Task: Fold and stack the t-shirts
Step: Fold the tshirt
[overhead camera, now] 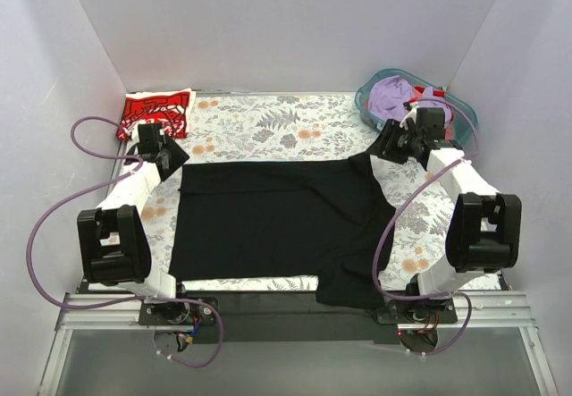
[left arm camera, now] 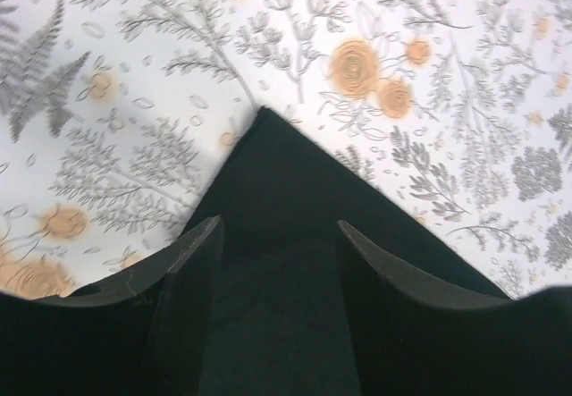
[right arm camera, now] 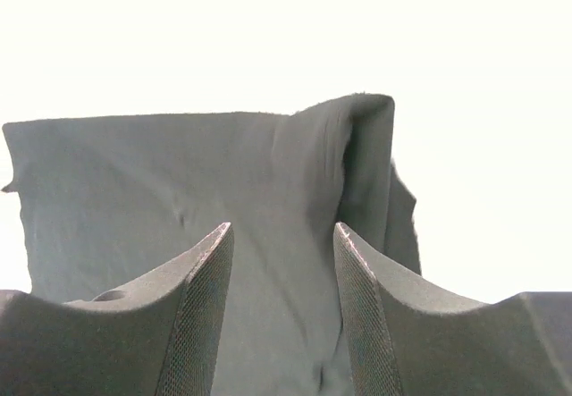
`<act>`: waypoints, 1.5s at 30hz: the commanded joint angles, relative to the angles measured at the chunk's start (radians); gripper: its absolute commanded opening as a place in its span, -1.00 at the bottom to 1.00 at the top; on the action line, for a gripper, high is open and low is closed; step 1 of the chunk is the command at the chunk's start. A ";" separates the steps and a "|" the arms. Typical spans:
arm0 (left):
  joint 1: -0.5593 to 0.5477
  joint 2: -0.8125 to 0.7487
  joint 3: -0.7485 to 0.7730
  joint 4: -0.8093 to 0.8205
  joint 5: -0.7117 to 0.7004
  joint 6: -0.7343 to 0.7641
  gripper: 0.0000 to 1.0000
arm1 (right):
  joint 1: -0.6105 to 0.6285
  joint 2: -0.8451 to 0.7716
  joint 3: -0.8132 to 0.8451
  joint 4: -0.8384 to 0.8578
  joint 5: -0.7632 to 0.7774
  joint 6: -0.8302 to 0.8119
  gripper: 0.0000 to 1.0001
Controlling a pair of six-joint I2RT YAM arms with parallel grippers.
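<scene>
Corners of black t-shirt [overhead camera: 277, 222] lie below spread left fingers [left arm camera: 188, 307] and below spread right fingers [right arm camera: 192, 324].

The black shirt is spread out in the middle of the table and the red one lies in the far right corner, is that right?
Not quite: the red shirt lies in the far left corner, as the top external view shows. The black shirt is indeed spread out in the middle of the table.
</scene>
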 commanded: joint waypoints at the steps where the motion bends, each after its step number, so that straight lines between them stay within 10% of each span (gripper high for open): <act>1: -0.002 -0.014 0.019 0.056 0.071 0.042 0.03 | -0.018 0.065 0.071 0.111 -0.024 0.043 0.11; 21: -0.016 0.245 -0.026 0.117 0.098 0.044 -0.03 | -0.020 0.326 0.093 0.310 -0.006 0.218 -0.03; 30: -0.016 0.274 -0.019 0.071 0.061 0.026 -0.06 | -0.021 0.380 0.091 0.342 -0.004 0.252 -0.38; 35: -0.016 0.294 -0.012 0.056 0.055 0.019 -0.07 | -0.053 0.354 0.062 0.362 0.035 0.252 -0.90; 45: -0.014 0.318 -0.004 0.030 0.050 0.004 -0.14 | -0.164 0.271 -0.001 0.424 0.131 0.298 -0.97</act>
